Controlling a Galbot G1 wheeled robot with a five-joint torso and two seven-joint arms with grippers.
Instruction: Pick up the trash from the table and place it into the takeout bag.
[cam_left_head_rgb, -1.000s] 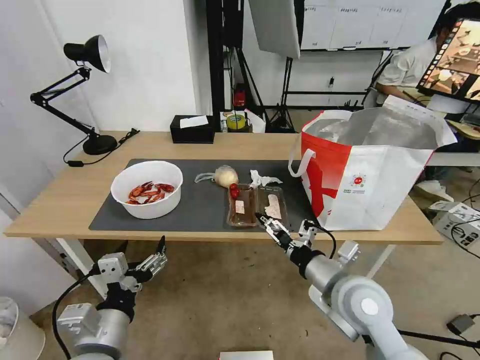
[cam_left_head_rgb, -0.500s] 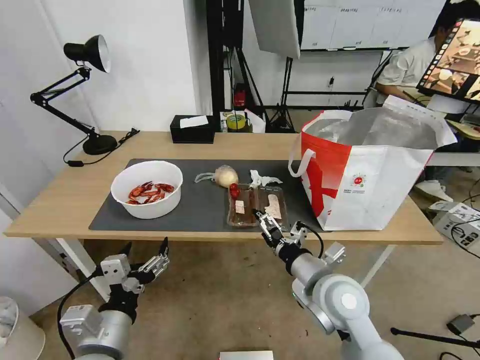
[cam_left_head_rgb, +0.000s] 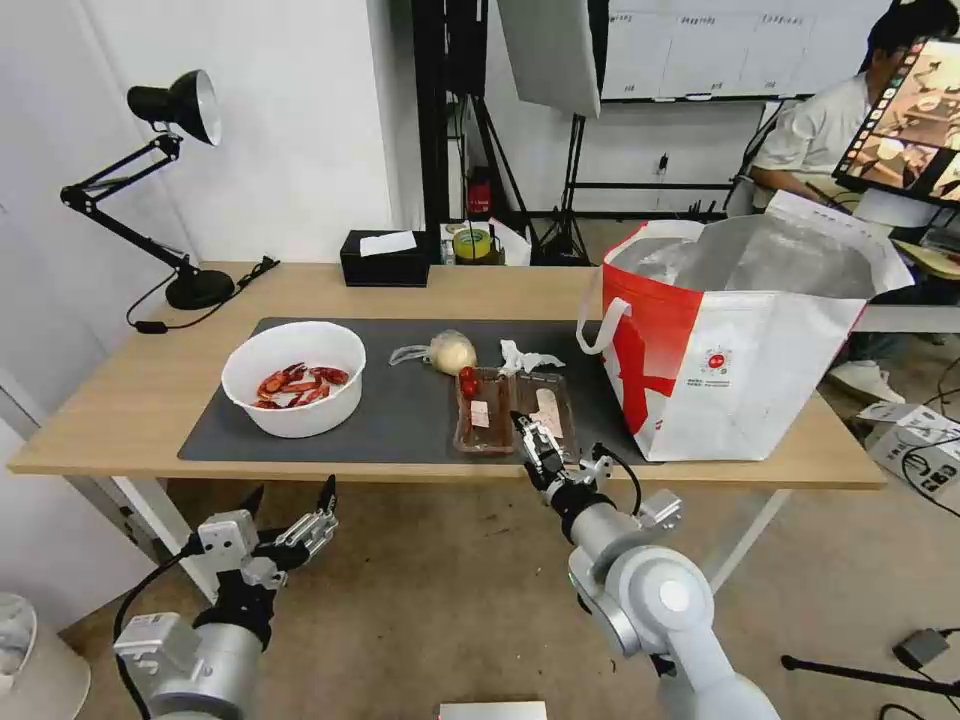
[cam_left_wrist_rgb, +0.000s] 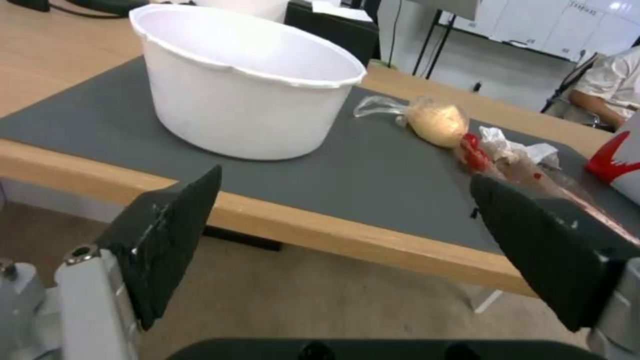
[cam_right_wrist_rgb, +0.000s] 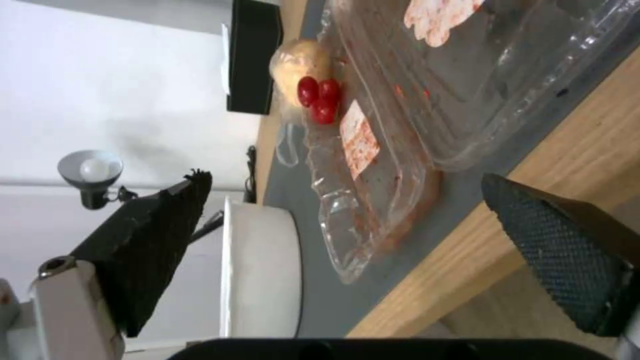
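1. Left hand (cam_left_head_rgb: 292, 515): held low, in front of the bench (cam_left_head_rgb: 130, 400) edge below the bowl; fingers spread, nothing gripped.
2. Right hand (cam_left_head_rgb: 531, 449): raised at the near bench edge, just over the tray's near rim; fingers spread, nothing pinched.
3. Tray (cam_left_head_rgb: 513, 408): lies open on the mat (cam_left_head_rgb: 400, 410), beside the bag. It is judged thin, light, springy and slippery; a pinch on the stiffer near rim is advised, since the flat walls would buckle.
4. Bowl (cam_left_head_rgb: 295, 377): on the mat's left part, holding red shells. It is judged rigid but liable to spill if tilted; the rim should be gripped.
5. Bun (cam_left_head_rgb: 451, 352) and tissue (cam_left_head_rgb: 526, 356): just behind the tray. Both are judged soft and light; the bun's twisted wrap offers a hold.
6. Bag (cam_left_head_rgb: 740, 340): stands open-mouthed on the bench's right end.
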